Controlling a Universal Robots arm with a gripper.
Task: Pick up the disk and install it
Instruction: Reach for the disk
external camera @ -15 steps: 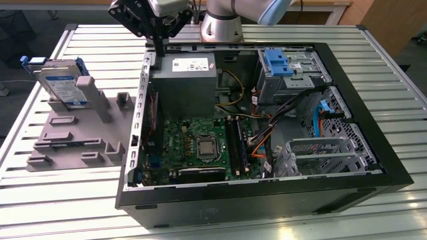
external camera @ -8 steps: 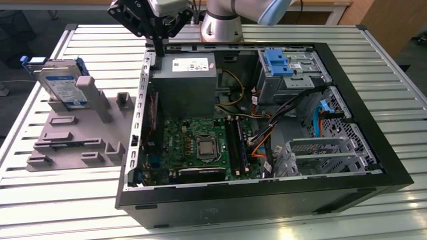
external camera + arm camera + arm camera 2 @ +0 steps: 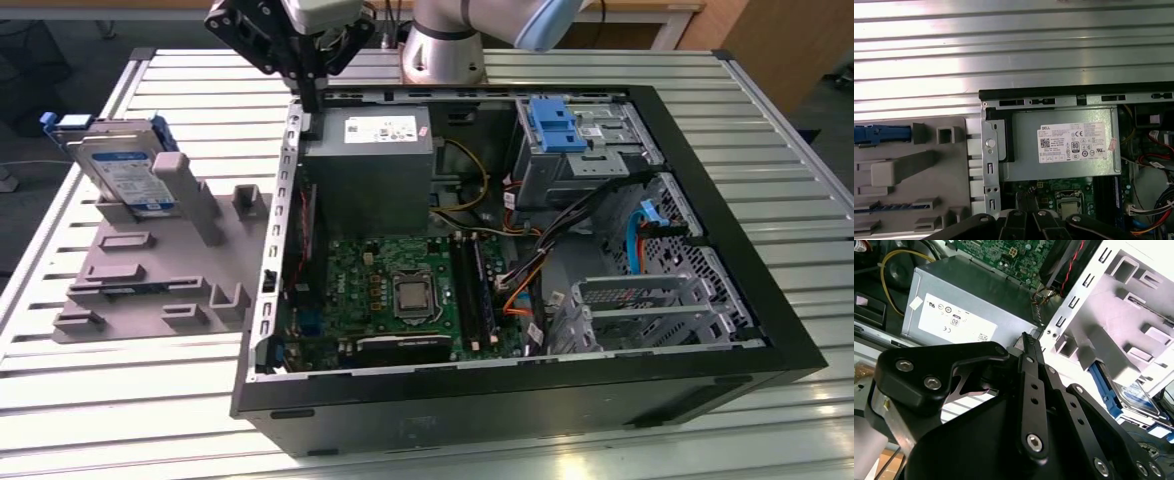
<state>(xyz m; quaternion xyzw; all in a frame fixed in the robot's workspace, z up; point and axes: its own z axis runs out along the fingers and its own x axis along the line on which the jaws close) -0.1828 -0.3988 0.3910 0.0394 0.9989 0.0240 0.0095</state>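
Sees a white printed sticker (image 3: 383, 130) on the grey metal box (image 3: 367, 185) inside the open computer case (image 3: 534, 420). Finds the disk (image 3: 123, 175), blue-and-white label outward, propped on edge in the grey rack (image 3: 160, 270) by the edge of the surface (image 3: 134, 400) at the exterior view's left. Sees the hand (image 3: 308, 100) closed and empty over the case's far wall, well apart from the disk.
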